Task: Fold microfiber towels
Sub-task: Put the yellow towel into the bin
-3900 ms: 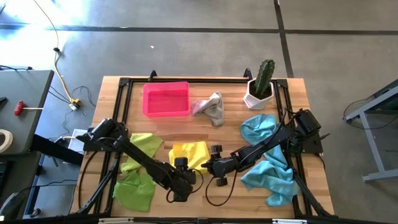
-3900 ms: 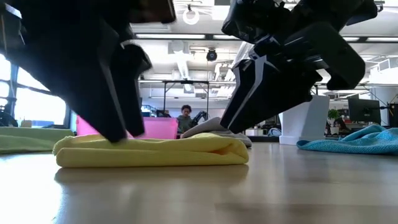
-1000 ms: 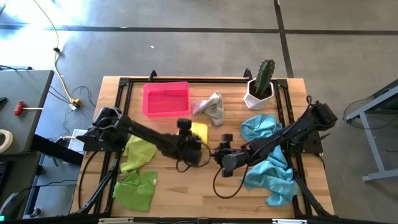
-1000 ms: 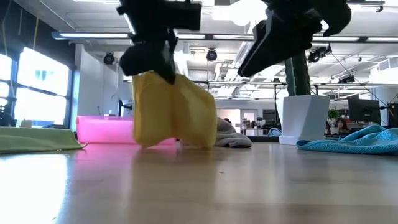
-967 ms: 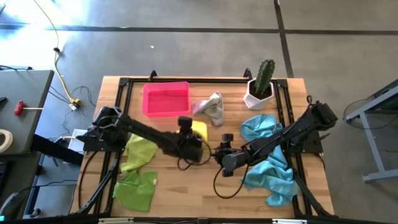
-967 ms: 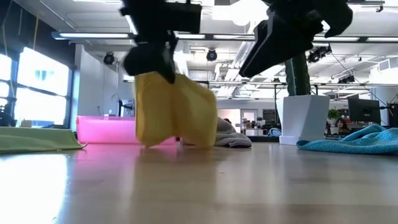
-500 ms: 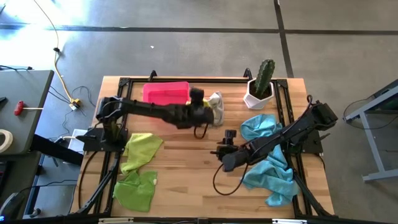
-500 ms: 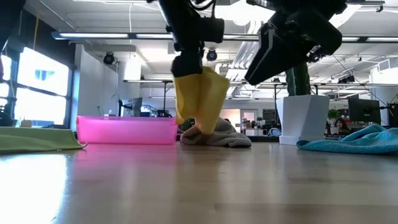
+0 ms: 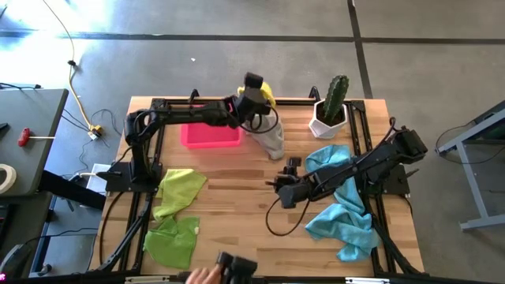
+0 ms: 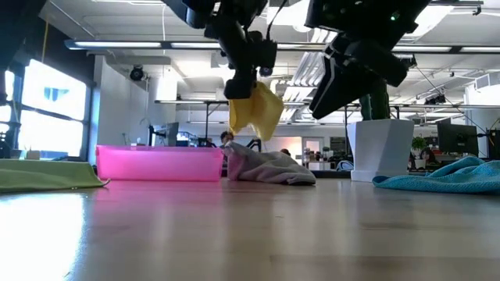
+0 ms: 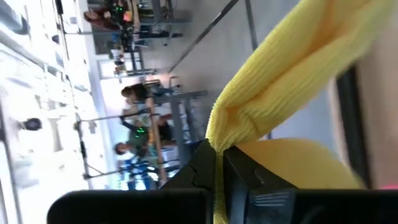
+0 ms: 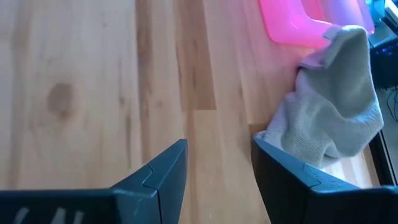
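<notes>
Yellow towel (image 9: 266, 95): hangs bunched from the left gripper (image 9: 254, 99), lifted clear of the table (image 9: 237, 189) at its far edge, just past the pink tray (image 9: 210, 134) and above the grey towel (image 9: 270, 136). In the low view it dangles as a loose wad (image 10: 255, 110) — folded or merely crumpled, I cannot tell.

Left gripper: fingers pressed together on a fold of the yellow cloth; the left wrist view shows the fabric (image 11: 292, 68) pinched between the dark tips. Held high, I judge, so the cloth clears the tray wall and the grey towel beneath it.

Right gripper (image 9: 284, 188): fingers spread, holding nothing, hovering over bare wood near the table's middle. Its wrist view looks past its own two fingers (image 12: 163, 174) at the grey towel (image 12: 336, 106) — likely waiting on the next cloth.

Other towels: lime (image 9: 178, 189) and green (image 9: 172, 241) lie unfolded on the left side; the light blue ones (image 9: 339, 213) lie rumpled on the right, partly under the right arm.

Cactus pot (image 9: 328, 110): stands at the far right corner, apart from the work.

Hard to make out: a hand with a dark object (image 9: 207, 275) is cut off at the near edge; the yellow towel's lower edge is hidden from above by the gripper.
</notes>
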{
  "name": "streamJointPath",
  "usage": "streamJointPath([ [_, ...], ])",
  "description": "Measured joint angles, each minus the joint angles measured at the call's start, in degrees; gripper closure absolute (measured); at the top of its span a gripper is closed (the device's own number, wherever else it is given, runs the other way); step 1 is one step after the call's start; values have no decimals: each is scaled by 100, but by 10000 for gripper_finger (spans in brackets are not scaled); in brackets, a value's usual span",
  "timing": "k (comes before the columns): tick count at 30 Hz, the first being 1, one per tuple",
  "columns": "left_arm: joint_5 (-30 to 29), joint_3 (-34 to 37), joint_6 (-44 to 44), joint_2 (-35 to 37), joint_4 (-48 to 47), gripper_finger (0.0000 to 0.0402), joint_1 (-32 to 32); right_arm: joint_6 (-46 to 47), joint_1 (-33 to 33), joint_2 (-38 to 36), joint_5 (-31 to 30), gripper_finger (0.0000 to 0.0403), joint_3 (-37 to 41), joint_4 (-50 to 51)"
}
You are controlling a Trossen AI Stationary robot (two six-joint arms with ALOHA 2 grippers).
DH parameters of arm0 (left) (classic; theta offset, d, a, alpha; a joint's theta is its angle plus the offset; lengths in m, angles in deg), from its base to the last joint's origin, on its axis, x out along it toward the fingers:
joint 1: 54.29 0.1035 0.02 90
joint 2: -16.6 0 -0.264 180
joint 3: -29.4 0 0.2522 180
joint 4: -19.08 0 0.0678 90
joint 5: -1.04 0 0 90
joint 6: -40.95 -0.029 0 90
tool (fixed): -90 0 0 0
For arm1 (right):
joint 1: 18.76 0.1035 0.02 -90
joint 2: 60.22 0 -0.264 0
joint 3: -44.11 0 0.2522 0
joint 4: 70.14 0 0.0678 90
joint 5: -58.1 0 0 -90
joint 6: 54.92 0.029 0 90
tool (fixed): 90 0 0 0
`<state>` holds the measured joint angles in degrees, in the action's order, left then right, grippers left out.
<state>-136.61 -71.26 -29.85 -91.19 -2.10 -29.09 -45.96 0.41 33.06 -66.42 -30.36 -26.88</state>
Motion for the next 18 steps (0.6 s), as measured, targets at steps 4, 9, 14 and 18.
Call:
streamJointPath([
  [4, 376, 0, -88, 0, -441, 401, 304, 10, -126, 0, 15, 231, 0, 4],
  [9, 968, 1, 1047, 0, -2440, 401, 442, -3, -168, 2, 37, 231, 0, 4],
  [14, 1249, 2, 1979, 0, -3894, 401, 473, -43, -168, 2, 46, 231, 0, 4],
  [18, 1251, 2, 2257, 0, -4513, 401, 419, -18, -168, 2, 46, 231, 0, 4],
])
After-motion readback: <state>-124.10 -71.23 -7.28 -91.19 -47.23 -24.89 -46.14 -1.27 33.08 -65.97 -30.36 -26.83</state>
